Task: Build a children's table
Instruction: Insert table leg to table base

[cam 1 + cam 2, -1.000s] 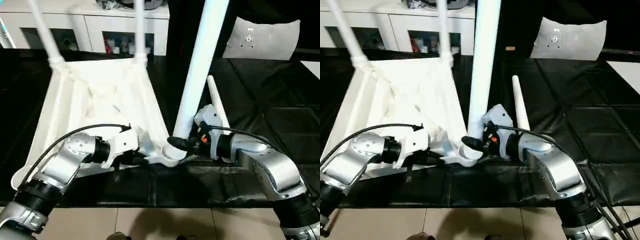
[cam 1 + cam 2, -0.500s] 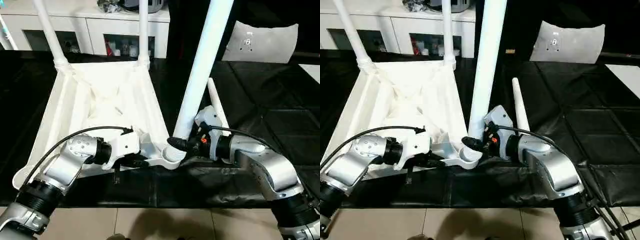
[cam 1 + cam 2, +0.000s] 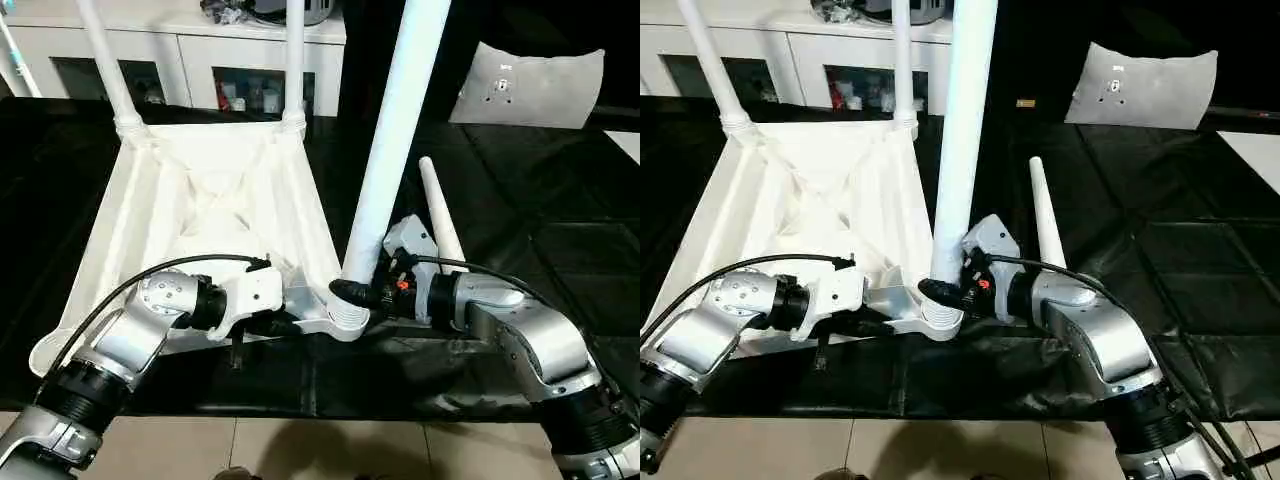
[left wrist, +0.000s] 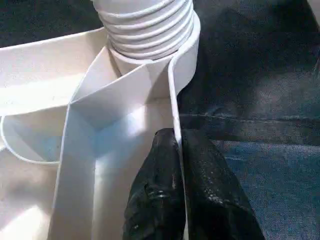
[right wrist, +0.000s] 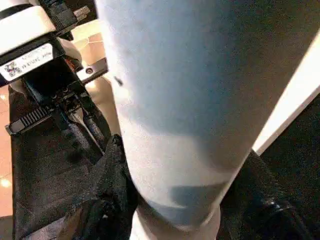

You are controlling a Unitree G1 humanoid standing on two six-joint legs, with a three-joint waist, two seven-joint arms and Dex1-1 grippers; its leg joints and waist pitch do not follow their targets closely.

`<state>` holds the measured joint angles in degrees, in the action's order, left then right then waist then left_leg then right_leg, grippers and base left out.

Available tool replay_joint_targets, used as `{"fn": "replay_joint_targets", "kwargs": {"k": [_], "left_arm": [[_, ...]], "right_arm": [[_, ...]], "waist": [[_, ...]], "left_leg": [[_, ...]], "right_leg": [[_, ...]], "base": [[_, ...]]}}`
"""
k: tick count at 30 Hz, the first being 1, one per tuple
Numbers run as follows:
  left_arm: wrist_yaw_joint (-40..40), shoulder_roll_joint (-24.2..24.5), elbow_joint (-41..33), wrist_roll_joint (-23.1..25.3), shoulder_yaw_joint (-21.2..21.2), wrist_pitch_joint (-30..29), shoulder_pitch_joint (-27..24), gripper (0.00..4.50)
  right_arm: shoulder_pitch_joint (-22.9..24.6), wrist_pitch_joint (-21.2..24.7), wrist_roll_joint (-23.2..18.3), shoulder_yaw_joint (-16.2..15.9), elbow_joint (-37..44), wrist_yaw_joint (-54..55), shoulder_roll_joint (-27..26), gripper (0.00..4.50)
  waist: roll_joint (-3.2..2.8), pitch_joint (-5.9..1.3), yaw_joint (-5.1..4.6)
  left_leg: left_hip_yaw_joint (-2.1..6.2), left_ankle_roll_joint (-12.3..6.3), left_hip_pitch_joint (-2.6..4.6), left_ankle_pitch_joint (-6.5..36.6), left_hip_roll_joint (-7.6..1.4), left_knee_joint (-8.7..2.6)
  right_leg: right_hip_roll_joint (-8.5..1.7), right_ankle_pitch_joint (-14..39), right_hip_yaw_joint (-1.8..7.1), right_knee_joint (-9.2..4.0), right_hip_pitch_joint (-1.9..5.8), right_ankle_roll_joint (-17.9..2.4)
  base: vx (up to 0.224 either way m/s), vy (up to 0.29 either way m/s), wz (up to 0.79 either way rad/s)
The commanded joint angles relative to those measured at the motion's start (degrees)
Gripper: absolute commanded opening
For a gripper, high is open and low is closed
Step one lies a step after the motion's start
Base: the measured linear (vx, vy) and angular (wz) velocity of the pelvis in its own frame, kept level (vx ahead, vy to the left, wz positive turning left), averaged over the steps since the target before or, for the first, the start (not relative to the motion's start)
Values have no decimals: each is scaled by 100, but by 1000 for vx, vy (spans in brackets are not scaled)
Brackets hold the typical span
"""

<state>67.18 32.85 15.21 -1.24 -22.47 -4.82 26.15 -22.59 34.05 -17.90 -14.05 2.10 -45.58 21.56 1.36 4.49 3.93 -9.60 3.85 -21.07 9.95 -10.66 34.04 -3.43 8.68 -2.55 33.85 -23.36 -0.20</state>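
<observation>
Children's table point(image 3: 200, 200): light, stiff, slick plastic. Left pincer point(image 4: 176, 150) pinches its thin rim wall; right pincer point(image 3: 352, 292) clasps the leg point(image 3: 390, 140) low, best near the socket point(image 3: 343, 318).

There is one white table top point(image 3: 205, 215), lying underside up. Four white legs show: two point(image 3: 108, 62) point(image 3: 294, 60) stand in its far corner sockets, a third point(image 3: 392, 140) stands in a near corner socket, and a fourth point(image 3: 441, 214) lies loose on the black mat. Two grippers are at work, the left gripper point(image 4: 176, 165) and the right gripper point(image 3: 352, 291).
</observation>
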Motion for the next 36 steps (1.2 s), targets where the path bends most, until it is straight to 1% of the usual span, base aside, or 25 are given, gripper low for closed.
{"fn": "replay_joint_targets", "kwargs": {"k": [1, 5, 6, 7, 8, 10, 12, 13, 14, 15, 17, 19, 20, 22, 24, 25, 26, 27, 28, 29, 30, 31, 32, 34, 36], "left_arm": [[238, -81, -106, 118, -248, 242, 65, 0], [190, -124, -121, 67, -183, 191, 24, 0], [162, -143, -119, 31, -146, 158, 9, 0], [126, -164, -115, -6, -104, 119, -6, 0], [66, -189, -118, -57, -41, 39, -31, 0], [37, -208, -126, -95, -3, 4, -48, 0], [-18, -251, -152, -178, 75, -88, -86, 0], [-66, -284, -178, -238, 135, -168, -120, 0], [-113, -299, -198, -249, 169, -228, -147, 0], [-114, -299, -196, -247, 169, -227, -148, 0], [-145, -290, -161, -169, 157, -209, -157, 0], [-94, -252, -149, -88, 130, -161, -158, 0], [-68, -226, -136, -46, 109, -125, -147, 0], [-43, -193, -132, 6, 76, -92, -133, 0], [-12, -158, -92, 78, 30, -26, -102, 0], [-9, -149, -89, 93, 19, -18, -96, 0], [7, -137, -92, 105, 3, -13, -88, 0], [7, -137, -92, 105, 3, -13, -88, 0], [41, -102, -65, 159, -39, 30, -42, 0], [43, -100, -66, 162, -41, 33, -40, 0], [69, -72, -55, 198, -58, 56, -3, 0], [78, -60, -62, 205, -59, 55, 6, 0], [86, -50, -67, 211, -57, 52, 17, 0], [128, -39, -19, 206, -27, 63, 82, 0], [183, -24, 67, 186, 14, 86, 178, 0]], "right_arm": [[168, 147, 113, -215, -267, -55, 84, 188], [273, 137, -21, 48, -465, 70, -85, 188], [320, 147, -80, 128, -511, 92, -127, 188], [379, 143, -139, 209, -553, 108, -165, 188], [482, 87, -204, 320, -608, 142, -214, 188], [541, 41, -226, 374, -628, 171, -237, 188], [667, -25, -284, 496, -670, 240, -295, 188], [793, -113, -308, 584, -715, 299, -336, 188], [966, -237, -288, 613, -723, 315, -346, 188], [974, -243, -283, 610, -720, 315, -343, 188], [1129, -373, -93, 479, -619, 314, -244, 188], [1145, -641, 346, 128, -558, 278, 11, 188], [1117, -738, 550, -69, -548, 236, 145, 188], [1082, -820, 715, -239, -556, 186, 260, 188], [1006, -935, 923, -476, -630, 58, 384, 188], [995, -978, 983, -523, -653, 17, 405, 188], [980, -994, 1020, -571, -689, -32, 417, 188], [980, -994, 1020, -571, -689, -32, 417, 188], [964, -960, 997, -647, -776, -158, 409, 188], [965, -962, 994, -655, -779, -163, 413, 188], [1002, -953, 900, -703, -814, -230, 423, 188], [1036, -940, 844, -701, -809, -250, 421, 188], [1072, -934, 788, -690, -801, -253, 417, 188], [1137, -922, 658, -644, -798, -298, 387, 188], [1175, -909, 537, -573, -794, -377, 336, 188]], "waist": [[-60, -286, -50], [-72, -286, -51], [-89, -289, -46], [-83, -285, -52], [-101, -291, -47], [-88, -289, -50], [-102, -283, -52], [-132, -269, -49], [-135, -267, -51], [-126, -269, -51], [-134, -267, -59], [-136, -266, -55], [-164, -243, -66], [-167, -222, -66], [-156, -189, -89], [-150, -167, -96], [-157, -116, -115], [-142, -117, -128], [-123, -78, -132], [-130, -102, -140], [-125, -64, -142], [-137, -79, -144], [-126, -67, -141], [-111, -18, -145], [-127, -13, -142]], "left_leg": [[94, 194, 132, 2282, -212, -500], [101, 212, 142, 2380, -207, -499], [103, 211, 149, 2405, -208, -496], [106, 209, 151, 2472, -209, -497], [115, 219, 154, 2501, -213, -502], [121, 218, 139, 2504, -213, -514], [113, 219, 160, 2570, -213, -513], [112, 224, 160, 2632, -212, -516], [129, 222, 162, 2693, -212, -528], [127, 214, 164, 2710, -217, -535], [134, 188, 158, 2649, -216, -564], [129, 178, 160, 2627, -216, -569], [126, 189, 163, 2686, -216, -577], [128, 191, 163, 2756, -211, -585], [137, 186, 176, 2907, -196, -585], [148, 177, 221, 3048, -183, -571], [160, 177, 274, 3272, -162, -557], [169, 164, 282, 3297, -152, -555], [191, 142, 285, 3319, -150, -567], [204, 125, 271, 3283, -154, -587], [207, 113, 255, 3270, -163, -613], [207, 98, 258, 3233, -176, -641], [199, 77, 245, 3183, -184, -666], [191, 58, 237, 3205, -187, -683], [194, 73, 261, 3275, -189, -684]], "right_leg": [[-414, 3040, 235, -510, 111, -640], [-423, 3212, 229, -536, 103, -605], [-431, 3241, 232, -545, 98, -610], [-430, 3297, 223, -564, 95, -602], [-435, 3294, 217, -563, 98, -604], [-423, 3257, 209, -556, 109, -605], [-421, 3291, 214, -570, 85, -602], [-434, 3359, 217, -593, 78, -601], [-432, 3399, 198, -596, 90, -588], [-431, 3411, 197, -610, 94, -572], [-414, 3303, 197, -602, 108, -554], [-415, 3251, 211, -598, 100, -566], [-400, 3240, 220, -603, 84, -562], [-408, 3286, 230, -605, 84, -538], [-416, 3608, 221, -647, 69, -460], [-421, 3947, 207, -701, 35, -362], [-411, 4317, 174, -774, -13, -241], [-415, 4450, 158, -793, -1, -179], [-429, 4592, 151, -822, -13, -108], [-429, 4519, 151, -811, 23, -98], [-430, 4451, 161, -809, 15, -107], [-421, 4237, 171, -792, 34, -155], [-415, 4066, 194, -780, 33, -204], [-420, 4048, 216, -784, 7, -239], [-423, 4111, 215, -794, -4, -245]], "base": [[0, 0, 0], [0, 0, 0], [0, 0, 0], [0, 0, 0], [0, 0, 0], [0, 0, 0], [0, 0, 0], [0, 0, 0], [0, 0, 0], [0, 0, 0], [0, 0, 0], [0, 0, 0], [0, 0, 0], [0, 0, 0], [0, 0, 0], [0, 0, 0], [0, 0, 0], [0, 0, 0], [0, 0, 0], [0, 0, 0], [0, 0, 0], [0, 0, 0], [0, 0, 0], [0, 0, 0], [0, 0, 0]]}}
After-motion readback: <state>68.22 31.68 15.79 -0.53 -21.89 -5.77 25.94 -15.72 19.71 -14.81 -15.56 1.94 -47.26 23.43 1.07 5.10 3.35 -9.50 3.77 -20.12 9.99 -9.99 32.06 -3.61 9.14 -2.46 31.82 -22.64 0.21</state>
